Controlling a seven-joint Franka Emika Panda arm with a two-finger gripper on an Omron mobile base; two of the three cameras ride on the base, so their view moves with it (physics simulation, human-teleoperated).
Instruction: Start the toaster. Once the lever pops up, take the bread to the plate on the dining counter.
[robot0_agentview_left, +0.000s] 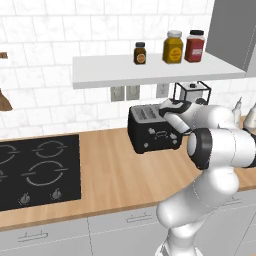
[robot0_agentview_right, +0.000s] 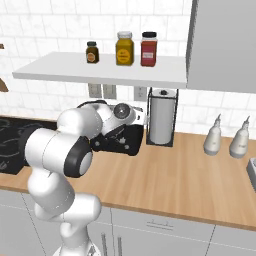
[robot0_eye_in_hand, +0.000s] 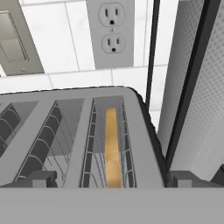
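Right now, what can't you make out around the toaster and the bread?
- Toaster lever: in the left base view the arm covers the toaster's right side; the right base view has it mostly behind the arm.
- Bread: hand view gives its top edge alone, the rest sunk in the slot.
- Gripper: fingertips barely rise above the bottom edge, set wide apart.
- Front controls: too small to read in the left base view.

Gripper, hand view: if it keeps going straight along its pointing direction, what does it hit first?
Most likely the toaster's top: the open gripper straddles the slot holding the bread, and the slice's edge sits below the rim; exact depth is unclear.
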